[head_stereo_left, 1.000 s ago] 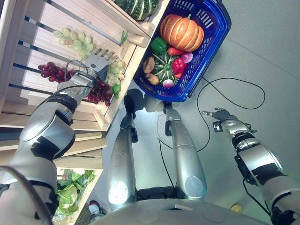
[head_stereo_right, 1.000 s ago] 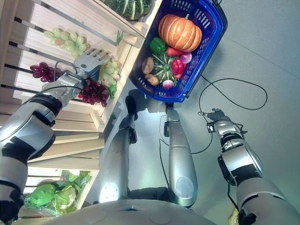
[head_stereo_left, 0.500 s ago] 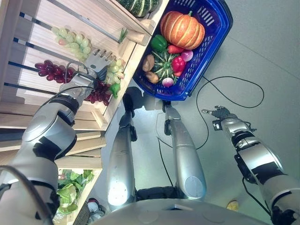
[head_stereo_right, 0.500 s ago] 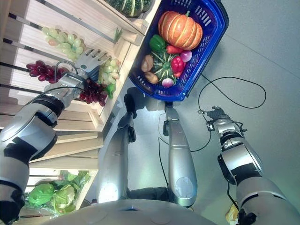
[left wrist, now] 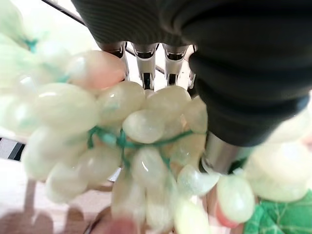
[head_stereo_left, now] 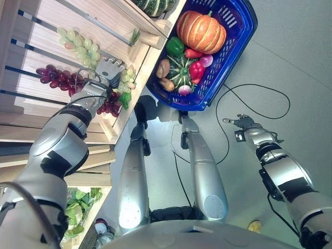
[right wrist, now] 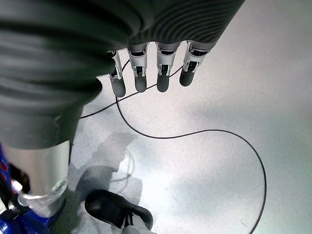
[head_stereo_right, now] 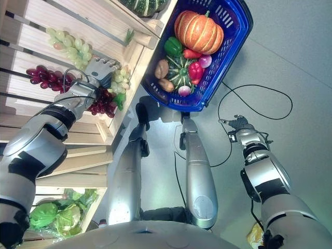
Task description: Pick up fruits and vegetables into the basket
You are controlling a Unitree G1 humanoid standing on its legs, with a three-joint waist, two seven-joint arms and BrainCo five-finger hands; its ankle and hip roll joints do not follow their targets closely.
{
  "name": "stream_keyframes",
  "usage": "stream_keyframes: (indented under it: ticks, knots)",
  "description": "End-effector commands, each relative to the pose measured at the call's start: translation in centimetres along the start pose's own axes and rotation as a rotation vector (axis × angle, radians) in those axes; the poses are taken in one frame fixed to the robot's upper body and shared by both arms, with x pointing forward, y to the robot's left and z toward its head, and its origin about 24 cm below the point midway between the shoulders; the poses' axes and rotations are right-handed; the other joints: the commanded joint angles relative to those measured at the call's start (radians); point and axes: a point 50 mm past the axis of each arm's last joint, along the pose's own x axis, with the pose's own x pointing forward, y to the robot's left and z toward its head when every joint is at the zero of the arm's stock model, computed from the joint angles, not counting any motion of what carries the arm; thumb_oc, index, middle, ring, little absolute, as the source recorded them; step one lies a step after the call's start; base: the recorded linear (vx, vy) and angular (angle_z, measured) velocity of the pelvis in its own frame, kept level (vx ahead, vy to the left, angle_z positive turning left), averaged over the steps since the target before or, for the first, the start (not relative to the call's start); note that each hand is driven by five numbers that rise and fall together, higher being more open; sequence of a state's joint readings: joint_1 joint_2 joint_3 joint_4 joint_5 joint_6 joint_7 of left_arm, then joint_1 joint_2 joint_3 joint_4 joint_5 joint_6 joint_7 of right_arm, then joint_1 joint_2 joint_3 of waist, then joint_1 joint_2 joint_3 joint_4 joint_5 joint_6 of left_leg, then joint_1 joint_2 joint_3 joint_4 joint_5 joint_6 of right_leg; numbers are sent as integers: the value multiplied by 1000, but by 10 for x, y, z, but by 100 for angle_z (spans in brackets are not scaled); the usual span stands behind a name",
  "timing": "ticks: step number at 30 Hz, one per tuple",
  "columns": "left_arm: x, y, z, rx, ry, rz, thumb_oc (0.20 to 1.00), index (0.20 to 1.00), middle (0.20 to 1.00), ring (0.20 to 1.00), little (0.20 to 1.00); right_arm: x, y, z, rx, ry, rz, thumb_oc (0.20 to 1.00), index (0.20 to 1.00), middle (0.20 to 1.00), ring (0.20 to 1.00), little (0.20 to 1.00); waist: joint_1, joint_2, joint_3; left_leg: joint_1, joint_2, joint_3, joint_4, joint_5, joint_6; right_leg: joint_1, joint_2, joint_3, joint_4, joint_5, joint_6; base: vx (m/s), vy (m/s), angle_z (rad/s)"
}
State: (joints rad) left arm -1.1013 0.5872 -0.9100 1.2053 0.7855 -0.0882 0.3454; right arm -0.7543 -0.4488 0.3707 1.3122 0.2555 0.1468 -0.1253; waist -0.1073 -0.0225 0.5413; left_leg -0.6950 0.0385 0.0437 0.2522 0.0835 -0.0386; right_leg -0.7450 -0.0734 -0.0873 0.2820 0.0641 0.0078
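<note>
A blue basket (head_stereo_left: 229, 56) stands on the floor beside the wooden shelf (head_stereo_left: 46, 21), holding a pumpkin (head_stereo_left: 201, 31), a green pepper (head_stereo_left: 175, 47), a red pepper (head_stereo_left: 196, 70) and other vegetables. My left hand (head_stereo_left: 106, 71) reaches into the shelf with fingers curling closed, against a bunch of green grapes (head_stereo_left: 126, 79). In the left wrist view the green grapes (left wrist: 131, 141) lie between the fingers (left wrist: 146, 61) and the thumb. Dark purple grapes (head_stereo_left: 109, 105) lie just below the hand. My right hand (head_stereo_left: 241, 123) hangs open over the floor, holding nothing.
More green grapes (head_stereo_left: 78, 44) and purple grapes (head_stereo_left: 54, 78) lie further back on the shelf. A striped squash (head_stereo_left: 153, 6) sits on the level above, and lettuce (head_stereo_left: 78, 207) on the one below. The grey floor (right wrist: 219, 97) spreads to the right of the basket.
My left hand has sunk slightly at the green bunch. The right hand has hardly moved.
</note>
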Motion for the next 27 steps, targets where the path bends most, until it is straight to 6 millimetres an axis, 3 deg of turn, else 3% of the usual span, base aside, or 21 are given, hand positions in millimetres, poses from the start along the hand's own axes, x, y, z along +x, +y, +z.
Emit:
stream_keyframes:
  ticks: [1, 16, 17, 18, 19, 27]
  knots:
    - [-20, -42, -18, -36, 127, -188, 200, 200, 200, 200, 200, 0, -3, -21, -3, 48, -22, 1000, 1000, 1000, 1000, 1000, 34, -18, -21, -26, -17, -20, 54, -58, -29, 7, 42, 19, 48, -35, 74, 0, 0, 0]
    - [-24, -49, -16, -70, 147, -212, 200, 200, 200, 200, 200, 0, -6, -20, -1, 45, -26, 1000, 1000, 1000, 1000, 1000, 34, -11, -21, -26, -19, -20, 51, -55, -31, 9, 38, 17, 40, -32, 74, 0, 0, 0]
    - [-24, -49, -16, -84, 153, -204, 360, 360, 360, 360, 360, 0, -6, -20, -1, 44, -26, 1000, 1000, 1000, 1000, 1000, 35, -10, -21, -27, -19, -19, 51, -54, -31, 8, 38, 17, 40, -32, 74, 0, 0, 0]
    - [-24, -48, -16, -111, 163, -190, 589, 589, 589, 589, 589, 0, -6, -20, -1, 44, -26, 1000, 1000, 1000, 1000, 1000, 36, -10, -21, -27, -19, -20, 49, -54, -31, 8, 38, 17, 39, -33, 74, 0, 0, 0]
    - [-23, -48, -16, -122, 163, -184, 1000, 1000, 1000, 1000, 1000, 0, -6, -20, -1, 44, -26, 1000, 1000, 1000, 1000, 1000, 36, -10, -21, -26, -19, -20, 49, -54, -31, 8, 38, 17, 39, -33, 74, 0, 0, 0]
    - [-18, -37, -13, -327, 153, -146, 1000, 1000, 1000, 1000, 1000, 0, -7, -19, -1, 43, -24, 1000, 1000, 1000, 1000, 1000, 37, -9, -21, -21, -19, -19, 47, -54, -29, 14, 39, 17, 41, -37, 74, 0, 0, 0]
